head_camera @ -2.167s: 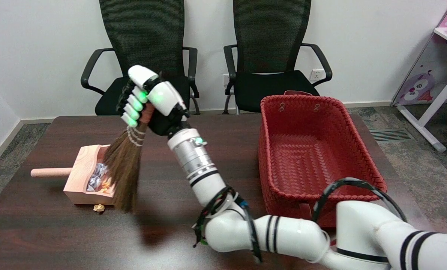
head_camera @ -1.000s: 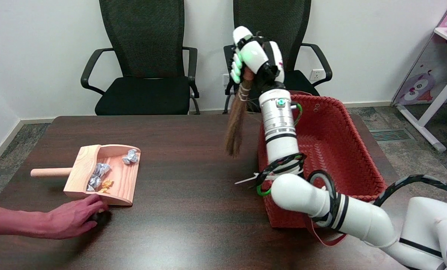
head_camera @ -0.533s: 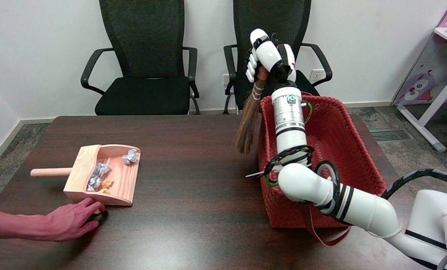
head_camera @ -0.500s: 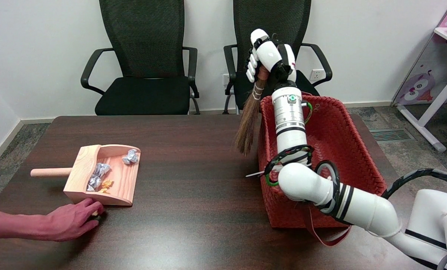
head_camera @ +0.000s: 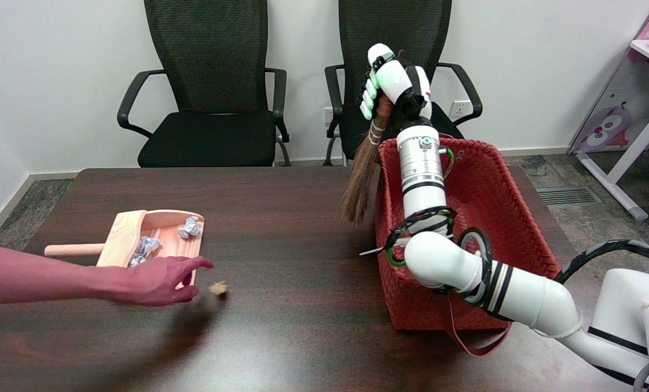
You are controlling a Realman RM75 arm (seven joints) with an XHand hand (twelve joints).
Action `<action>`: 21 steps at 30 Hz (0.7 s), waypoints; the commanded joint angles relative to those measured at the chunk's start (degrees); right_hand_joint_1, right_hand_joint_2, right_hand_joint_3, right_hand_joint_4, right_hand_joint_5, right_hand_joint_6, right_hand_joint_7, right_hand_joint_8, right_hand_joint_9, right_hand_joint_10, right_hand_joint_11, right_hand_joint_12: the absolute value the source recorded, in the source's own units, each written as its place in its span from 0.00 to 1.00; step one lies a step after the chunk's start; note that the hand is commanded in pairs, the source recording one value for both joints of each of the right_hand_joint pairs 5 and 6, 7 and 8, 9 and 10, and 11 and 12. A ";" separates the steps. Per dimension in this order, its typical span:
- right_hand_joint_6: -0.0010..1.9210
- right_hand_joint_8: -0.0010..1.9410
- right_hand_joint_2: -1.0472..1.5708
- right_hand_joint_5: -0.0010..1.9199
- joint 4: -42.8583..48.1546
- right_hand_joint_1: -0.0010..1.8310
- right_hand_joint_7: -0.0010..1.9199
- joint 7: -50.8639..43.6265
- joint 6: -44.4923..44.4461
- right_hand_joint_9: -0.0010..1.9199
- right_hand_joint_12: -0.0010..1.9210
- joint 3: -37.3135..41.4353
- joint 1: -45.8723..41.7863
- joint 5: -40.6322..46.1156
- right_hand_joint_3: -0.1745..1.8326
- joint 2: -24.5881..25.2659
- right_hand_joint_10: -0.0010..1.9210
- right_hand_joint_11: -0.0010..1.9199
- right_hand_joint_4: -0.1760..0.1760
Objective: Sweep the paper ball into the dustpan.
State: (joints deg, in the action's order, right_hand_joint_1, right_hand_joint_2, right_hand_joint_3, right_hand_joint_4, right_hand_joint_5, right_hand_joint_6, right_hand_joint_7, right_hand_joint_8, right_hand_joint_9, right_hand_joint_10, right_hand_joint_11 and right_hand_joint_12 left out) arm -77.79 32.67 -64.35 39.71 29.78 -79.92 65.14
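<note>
Table [head_camera: 302, 326]: dark wood, filling the near part of my view.
Person's hand [head_camera: 158, 280]: it reaches in from the left edge over the table, fingers stretched toward the right, lying across the near lip of the dustpan.
Paper ball [head_camera: 218, 288]: a small tan crumple, slightly blurred, on the table just beside the person's fingertips and just outside the dustpan's open mouth.
Dustpan [head_camera: 123, 239]: pale wood, its round handle pointing left, its open side facing right; it sits on the left part of the table and holds a few silvery crumpled balls [head_camera: 189, 227]. The person's hand hides its near corner.
My right arm: it comes in from the lower right, bends at the elbow over the near rim of the basket, and rises steeply upward.
Basket [head_camera: 515, 239]: red, woven, on the right side of the table, well apart from the dustpan.
Broom [head_camera: 360, 179]: its brown bristles hang down just beside the basket's left wall, tips in the air above the table.
My right hand [head_camera: 392, 84]: raised high in front of the far right chair [head_camera: 395, 32], my fingers wrapped tight around the broom's handle.
Second chair [head_camera: 210, 65]: black mesh, behind the table at the left.
</note>
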 commanded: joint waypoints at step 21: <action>1.00 0.99 1.00 1.00 -2.76 0.44 1.00 0.99 1.30 1.00 1.00 -1.04 -4.43 2.23 0.94 -2.25 1.00 1.00 0.68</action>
State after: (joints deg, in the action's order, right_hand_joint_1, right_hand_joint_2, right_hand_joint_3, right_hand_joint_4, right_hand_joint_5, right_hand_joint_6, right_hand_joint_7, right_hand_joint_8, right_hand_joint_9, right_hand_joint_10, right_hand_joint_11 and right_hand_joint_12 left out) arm -78.23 33.50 -62.50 38.32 29.54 -77.80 64.77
